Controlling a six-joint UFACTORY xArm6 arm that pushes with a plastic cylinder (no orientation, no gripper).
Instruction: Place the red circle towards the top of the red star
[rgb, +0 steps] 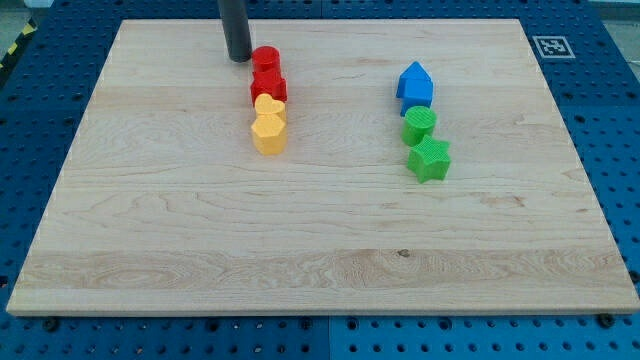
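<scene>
The red circle (265, 59) sits near the view's top, left of centre, on the wooden board (320, 240). The red star (268, 85) lies just below it and touches it. My tip (239, 58) stands right beside the red circle, at its left edge; whether it touches cannot be told. Below the red star, a yellow heart (267, 105) and a yellow block (269, 132) continue the column downward.
At the view's right a second column holds a blue block (415, 84), a green circle (420, 124) and a green star (430, 158). The board's top edge is close above the red circle.
</scene>
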